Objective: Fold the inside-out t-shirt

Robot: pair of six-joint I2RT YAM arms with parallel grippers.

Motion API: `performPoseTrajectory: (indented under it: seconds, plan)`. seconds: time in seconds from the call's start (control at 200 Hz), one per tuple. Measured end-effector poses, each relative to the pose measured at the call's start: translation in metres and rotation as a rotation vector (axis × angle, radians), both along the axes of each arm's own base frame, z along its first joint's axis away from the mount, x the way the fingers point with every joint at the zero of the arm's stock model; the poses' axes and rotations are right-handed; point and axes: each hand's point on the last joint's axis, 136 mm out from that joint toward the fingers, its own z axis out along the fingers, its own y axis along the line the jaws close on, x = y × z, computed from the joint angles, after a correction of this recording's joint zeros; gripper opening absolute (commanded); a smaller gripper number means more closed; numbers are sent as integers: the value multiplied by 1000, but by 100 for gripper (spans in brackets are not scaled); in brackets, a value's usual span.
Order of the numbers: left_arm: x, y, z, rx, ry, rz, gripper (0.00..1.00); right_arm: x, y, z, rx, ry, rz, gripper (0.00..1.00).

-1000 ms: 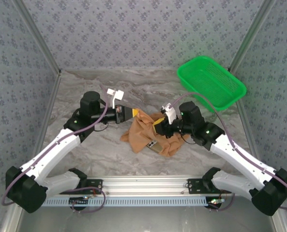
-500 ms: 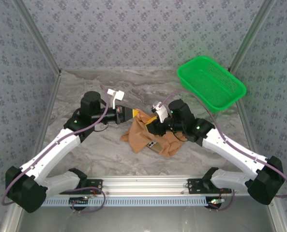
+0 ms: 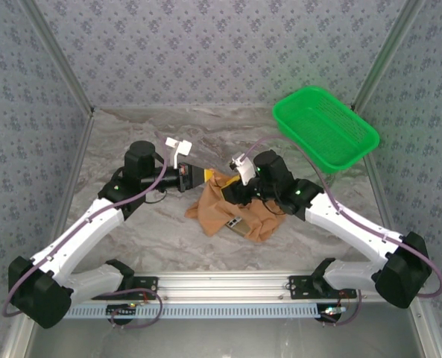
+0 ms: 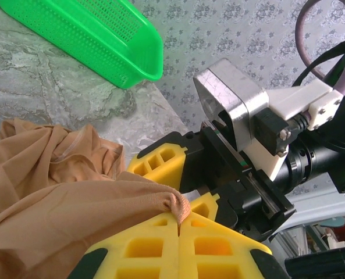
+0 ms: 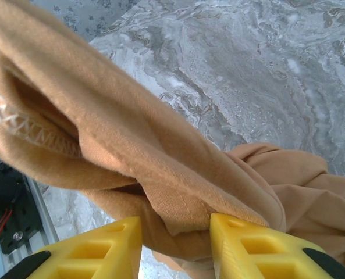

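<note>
The inside-out t-shirt (image 3: pixel 235 216) is an orange-tan crumpled heap on the marble table between the two arms. My left gripper (image 3: pixel 204 175) is shut on a hemmed edge of the cloth, pinched at its yellow fingertips (image 4: pixel 179 224), and a taut fold of the shirt (image 4: pixel 56 197) runs away to the right and front. My right gripper (image 3: pixel 234 190) is close beside the left one, over the heap's upper part. Its jaws (image 5: pixel 175 232) stand apart, with a thick fold of the shirt (image 5: pixel 131 133) lying across and between them. One of its yellow fingers (image 4: pixel 157 160) shows just beyond the left fingertips.
A green mesh basket (image 3: pixel 325 127) stands at the back right corner, also seen in the left wrist view (image 4: pixel 85 32). Patterned walls close the table on three sides. Bare marble (image 3: pixel 131 239) lies left of and in front of the shirt.
The right gripper has moved left across the shirt toward the left gripper, and its jaws have widened. The left arm has stayed still, holding the cloth.
</note>
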Motion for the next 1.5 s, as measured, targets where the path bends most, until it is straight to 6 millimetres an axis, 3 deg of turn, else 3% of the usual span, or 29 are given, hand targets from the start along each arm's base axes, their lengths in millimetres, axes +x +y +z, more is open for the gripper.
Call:
performPoseTrajectory:
  seconds: [0.185, 0.52, 0.62, 0.764, 0.899, 1.244, 1.499]
  plan:
    - [-3, -2, 0, 0, -6, -12, 0, 9, 4, 6, 15, -11, -21, 34]
    - [-4, -3, 1, 0, -6, -20, 0, 22, 3, 0, -15, -29, -69, 34]
    - [-4, -3, 1, 0, -6, -20, 0, 26, 0, -1, -29, -49, -87, 27]
    - [-4, -3, 0, 1, -7, -15, 0, 30, 0, 2, -27, -72, -97, 0]
    - [1, 0, -2, 20, -17, 18, 0, 28, -2, 3, -29, -70, -93, 0]
    - [25, 19, -25, 144, -36, 186, 0, -3, -23, 59, 177, -6, -11, 0]
    - [34, 24, -32, 187, -54, 235, 0, 1, -40, 72, 306, 101, -36, 0]
